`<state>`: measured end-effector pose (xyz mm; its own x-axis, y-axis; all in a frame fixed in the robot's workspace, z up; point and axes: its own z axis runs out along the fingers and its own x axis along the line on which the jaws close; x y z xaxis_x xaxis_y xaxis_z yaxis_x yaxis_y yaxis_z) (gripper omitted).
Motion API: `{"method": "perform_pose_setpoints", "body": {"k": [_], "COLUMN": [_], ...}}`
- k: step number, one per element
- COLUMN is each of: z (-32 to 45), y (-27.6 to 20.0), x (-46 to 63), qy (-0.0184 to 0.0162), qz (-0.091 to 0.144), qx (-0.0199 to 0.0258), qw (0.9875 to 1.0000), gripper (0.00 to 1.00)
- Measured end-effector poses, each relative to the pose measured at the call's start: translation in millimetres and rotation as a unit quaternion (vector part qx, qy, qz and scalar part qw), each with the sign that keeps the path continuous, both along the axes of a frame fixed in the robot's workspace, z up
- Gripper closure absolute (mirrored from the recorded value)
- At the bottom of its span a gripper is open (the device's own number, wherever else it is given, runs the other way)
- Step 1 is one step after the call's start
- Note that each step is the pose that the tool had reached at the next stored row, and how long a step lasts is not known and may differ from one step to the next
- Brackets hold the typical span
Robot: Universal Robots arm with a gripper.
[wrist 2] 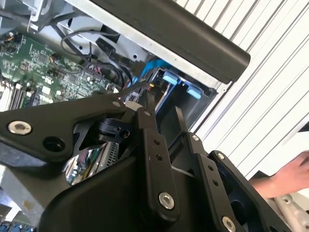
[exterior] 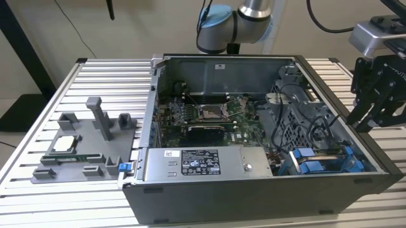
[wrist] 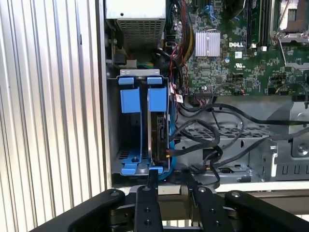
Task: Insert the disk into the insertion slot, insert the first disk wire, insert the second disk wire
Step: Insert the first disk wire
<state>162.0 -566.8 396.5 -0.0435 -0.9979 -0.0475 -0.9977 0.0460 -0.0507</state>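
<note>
Black end effector (wrist: pixel 169 176), fingers parted and empty, hovers near the disk (wrist: pixel 158 137), seated edge-up lengthwise in the insertion slot (wrist: pixel 141 140).

Overall light: bright, soft and even, from overhead. Shadows on the ribbed table (exterior: pixel 95 71) are faint.
Computer case (exterior: pixel 254 194): the inside is dimmer than the table, and the near outer face sits in dark grey shade.
Glare: pale sheen on the power-supply box (exterior: pixel 254 164). In the second wrist view the table slats wash out almost to white.
Insertion slot (wrist: pixel 130 99): blue tabs vivid, the depth between them shadowed.
Gripper (wrist: pixel 170 178): a flat black mass in the first wrist view, with little surface detail.
Focus: a hand (wrist 2: pixel 285 179) in the second wrist view looks soft and smeared.
</note>
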Motion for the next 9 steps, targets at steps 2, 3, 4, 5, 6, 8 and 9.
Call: {"method": "perform_pose_setpoints", "body": {"k": [2, 3, 4, 5, 6, 8, 9], "z": [-0.4, -0.5, -0.6, -0.7, -0.7, -0.9, -1.6], "y": [0.8, 1.3, 1.7, 1.9, 2.0, 2.0, 2.4], "x": [2.3, 3.1, 4.0, 5.1, 6.4, 9.1, 10.2], "qy": [0.0000, 0.0000, 0.0000, 0.0000, 0.0000, 0.0000, 0.0003], "qz": [0.000, 0.000, 0.000, 0.000, 0.000, 0.000, -0.001], "qx": [0.0064, 0.0098, 0.0130, 0.0161, 0.0192, 0.0211, 0.0217], "qw": [1.0000, 1.0000, 0.9999, 0.9999, 0.9998, 0.9998, 0.9998], "gripper": [0.00, 0.00, 0.00, 0.00, 0.00, 0.00, 0.00]}}
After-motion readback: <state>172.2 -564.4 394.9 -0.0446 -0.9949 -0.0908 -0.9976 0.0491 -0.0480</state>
